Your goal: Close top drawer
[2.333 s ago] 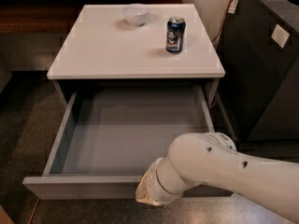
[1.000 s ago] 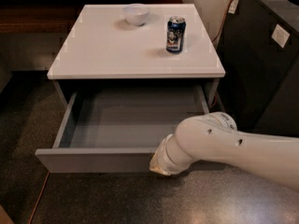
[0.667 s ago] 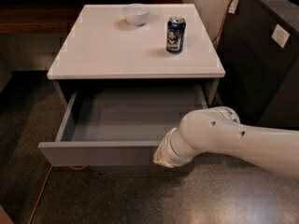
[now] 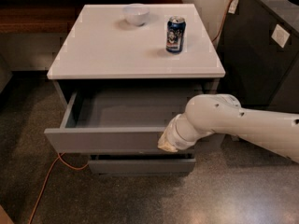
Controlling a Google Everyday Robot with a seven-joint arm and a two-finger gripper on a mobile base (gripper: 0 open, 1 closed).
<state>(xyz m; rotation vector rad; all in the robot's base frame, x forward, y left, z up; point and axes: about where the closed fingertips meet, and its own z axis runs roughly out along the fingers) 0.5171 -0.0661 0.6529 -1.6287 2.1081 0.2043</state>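
Note:
The top drawer (image 4: 103, 140) is a wide grey drawer, pulled partway out of the white-topped cabinet (image 4: 107, 55), with its grey inside showing and nothing in it. My white arm reaches in from the right. My gripper (image 4: 167, 143) is at the arm's end, pressed against the right part of the drawer's flat front. The arm's wrist leaves the fingertips showing.
A white bowl (image 4: 136, 14) and a blue drink can (image 4: 175, 34) stand on the cabinet top. A slimmer grey drawer (image 4: 140, 164) sticks out a little below. A dark bin (image 4: 266, 45) stands to the right. An orange cable (image 4: 46, 181) lies on the speckled floor at left.
The top drawer has slid further into the cabinet, with my gripper against its front moving with it. Less of the drawer's inside shows now.

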